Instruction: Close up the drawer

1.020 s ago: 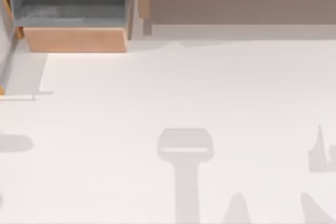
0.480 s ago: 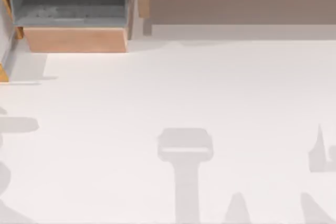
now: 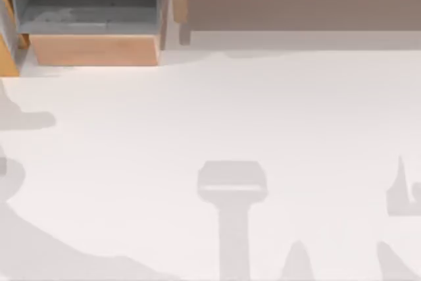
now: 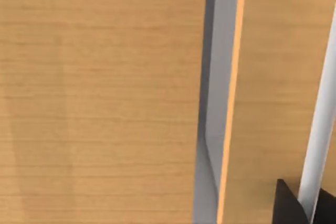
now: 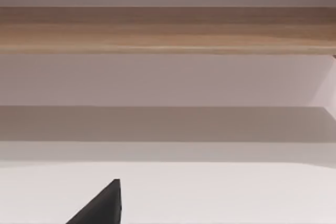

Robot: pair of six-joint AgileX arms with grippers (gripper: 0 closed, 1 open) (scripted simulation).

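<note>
My left gripper (image 4: 307, 208) shows as two dark fingertips either side of a grey bar handle, but I can't tell how far it's open or if it's got anything. It's right up close to a tan wood panel, which I reckon is the drawer (image 3: 94, 49) front, since shoving that panel is how it goes in. The drawer sits pulled out at the table's (image 3: 263, 116) far left corner, grey inside showing. My right gripper (image 5: 100, 205) is idle, facing the wide wooden unit (image 3: 296, 4).
</note>
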